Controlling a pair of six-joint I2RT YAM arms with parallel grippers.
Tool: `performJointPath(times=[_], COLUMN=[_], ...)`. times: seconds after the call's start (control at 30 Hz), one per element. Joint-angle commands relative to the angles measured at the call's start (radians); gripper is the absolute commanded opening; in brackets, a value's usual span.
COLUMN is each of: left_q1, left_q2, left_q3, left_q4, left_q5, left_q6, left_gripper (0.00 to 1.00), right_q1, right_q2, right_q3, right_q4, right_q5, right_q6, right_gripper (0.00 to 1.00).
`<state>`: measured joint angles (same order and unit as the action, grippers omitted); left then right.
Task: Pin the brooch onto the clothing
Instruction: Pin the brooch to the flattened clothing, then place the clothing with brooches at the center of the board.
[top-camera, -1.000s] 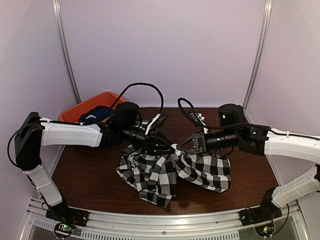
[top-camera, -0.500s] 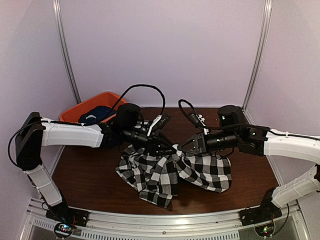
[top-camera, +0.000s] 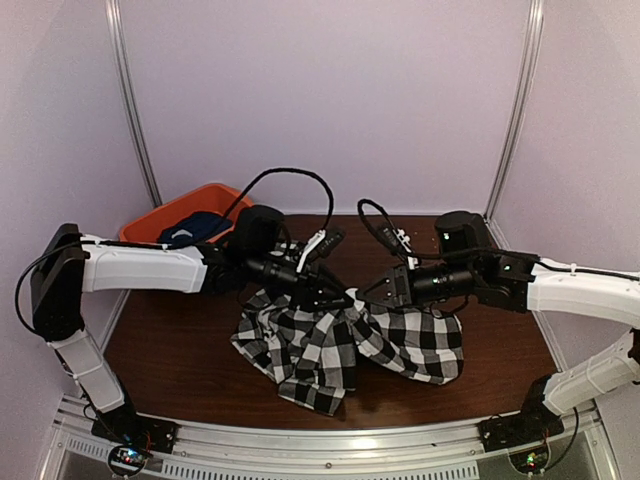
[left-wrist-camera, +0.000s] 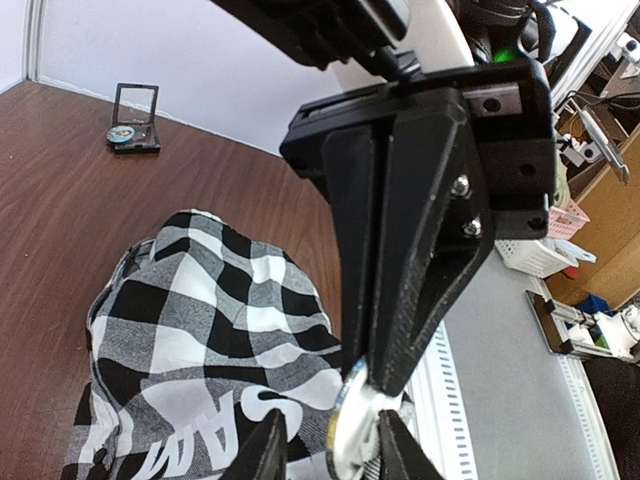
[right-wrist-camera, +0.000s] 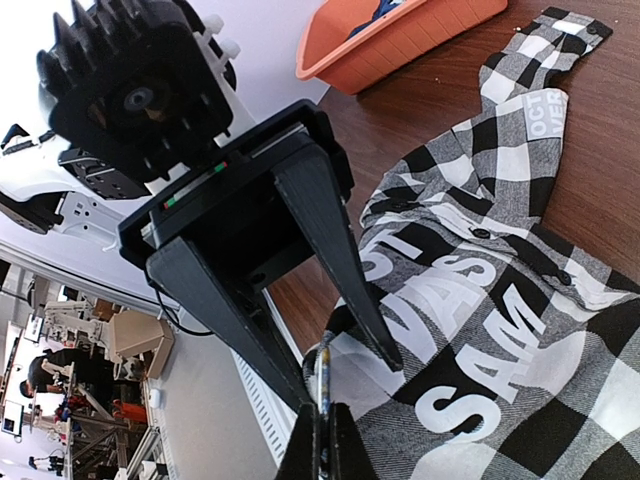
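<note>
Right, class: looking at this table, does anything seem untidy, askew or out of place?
The checked shirt lies crumpled rather than flat, and its lettering panel is creased, with some letters lost in folds. A small black case stands open, apart from it.

Round silvery brooch (left-wrist-camera: 350, 425), tilted, over the lettered panel (right-wrist-camera: 450, 345) of the crumpled checked shirt (top-camera: 310, 350).
</note>
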<state>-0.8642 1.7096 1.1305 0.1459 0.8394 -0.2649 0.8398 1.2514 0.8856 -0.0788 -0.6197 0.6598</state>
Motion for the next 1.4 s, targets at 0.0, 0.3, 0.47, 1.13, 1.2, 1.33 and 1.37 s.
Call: performJointPath(times=[0.0,0.3,0.47,1.13,1.2,1.33,1.37], left_q1=[0.016,0.021,0.036,0.113,0.124,0.145,0.149], left_q2=[0.024,-0.003,-0.018,-0.075,-0.071,-0.060,-0.056], left_q3=[0.032,0.026,-0.002,-0.057,-0.055,-0.035,-0.025], left_q4=[-0.085,-0.068,0.002,0.052,0.040,-0.017,-0.042], left_q5=[-0.021,0.064,0.070,-0.168,-0.194,-0.257,-0.274], left_q6=[0.079,0.107,0.054,-0.058,-0.069,-0.084,-0.085], left_gripper=[0.32,0.45,0.57,0.98,0.98,0.98,0.98], right_q1=[0.014,0.014,0.014,0.044,0.059,0.127,0.152], right_q2=[-0.016,-0.030,-0.036,-0.098,-0.079,-0.016,0.005], right_q3=[0.007,0.003,-0.002,-0.009,0.005,0.053,0.067], right_q4=[0.068,0.051,0.038,-0.193,-0.234,-0.314,-0.335], right_q5=[-0.079,-0.069,-0.056,0.279,0.329,0.471,0.504], right_q6=[-0.003,-0.017,-0.032,-0.341,-0.371,-0.436,-0.455], right_gripper=[0.00,0.00,0.00,0.00,0.00,0.03,0.04])
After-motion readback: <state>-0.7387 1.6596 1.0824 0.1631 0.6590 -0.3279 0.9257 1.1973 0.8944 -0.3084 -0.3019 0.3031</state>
